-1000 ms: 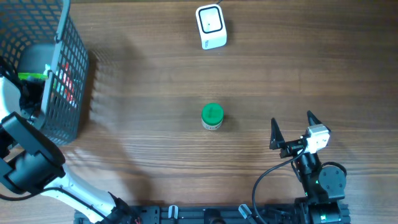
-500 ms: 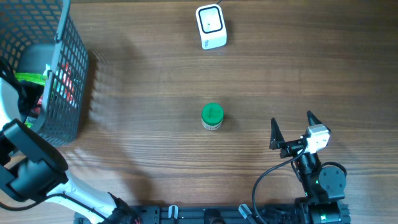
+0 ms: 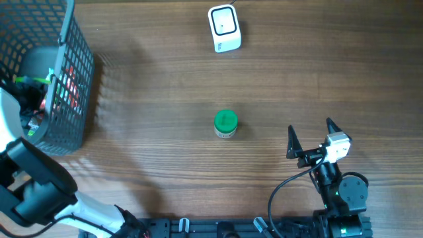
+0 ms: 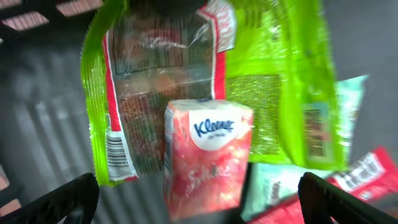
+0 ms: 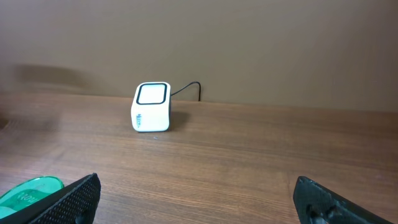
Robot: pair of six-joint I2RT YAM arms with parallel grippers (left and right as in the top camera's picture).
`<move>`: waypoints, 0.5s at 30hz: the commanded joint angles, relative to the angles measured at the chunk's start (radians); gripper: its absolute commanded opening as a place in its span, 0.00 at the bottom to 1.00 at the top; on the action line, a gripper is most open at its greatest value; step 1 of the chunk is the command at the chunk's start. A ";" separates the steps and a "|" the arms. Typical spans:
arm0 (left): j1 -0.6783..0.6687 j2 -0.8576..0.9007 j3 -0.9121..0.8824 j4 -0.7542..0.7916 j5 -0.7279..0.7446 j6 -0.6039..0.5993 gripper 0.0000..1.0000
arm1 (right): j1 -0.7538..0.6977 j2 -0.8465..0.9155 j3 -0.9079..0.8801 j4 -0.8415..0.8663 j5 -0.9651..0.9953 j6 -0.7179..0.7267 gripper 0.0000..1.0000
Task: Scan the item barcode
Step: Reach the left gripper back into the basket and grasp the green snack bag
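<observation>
The left gripper (image 4: 199, 204) hangs wide open and empty inside the basket (image 3: 73, 79). The tissue pack (image 4: 208, 155) lies between its fingers, untouched, on a green snack bag (image 4: 273, 74). The right gripper (image 3: 309, 127), also open, holds nothing and sits well apart from the scanner (image 3: 224, 28).

A white barcode scanner (image 3: 224, 28) with a black-framed window is set upright at the far middle of the table (image 3: 330, 66), with a dark cable led off behind it. A small jar with a green lid (image 3: 225, 123) is stood upright near the table's centre, well apart from the scanner. At the far left, inside the plastic basket (image 3: 73, 79), a pink-red Kleenex tissue pack (image 4: 208, 158) is laid on a bright green snack bag (image 4: 273, 81). One barcode (image 4: 315, 127) is seen on the bag's right side, and another is printed at its lower left edge.
</observation>
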 commanded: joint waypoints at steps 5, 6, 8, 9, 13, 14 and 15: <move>-0.015 0.071 -0.095 0.109 -0.029 -0.002 1.00 | -0.005 -0.005 -0.001 0.005 -0.002 0.007 0.99; -0.016 0.087 -0.096 0.114 -0.030 -0.001 1.00 | -0.005 -0.005 -0.001 0.005 -0.002 0.007 1.00; -0.013 0.117 -0.096 0.118 -0.060 0.002 1.00 | -0.005 -0.004 -0.001 0.005 -0.002 0.007 1.00; -0.007 0.126 -0.096 0.113 -0.103 0.002 1.00 | -0.005 -0.004 -0.001 0.005 -0.002 0.007 1.00; 0.013 0.129 -0.097 0.114 -0.109 0.001 1.00 | -0.005 -0.005 -0.001 0.005 -0.002 0.007 1.00; 0.014 0.129 -0.097 0.113 -0.108 0.001 1.00 | -0.005 -0.004 -0.001 0.005 -0.002 0.007 1.00; 0.014 0.130 -0.097 0.107 -0.108 0.001 1.00 | -0.005 -0.005 -0.001 0.005 -0.002 0.007 1.00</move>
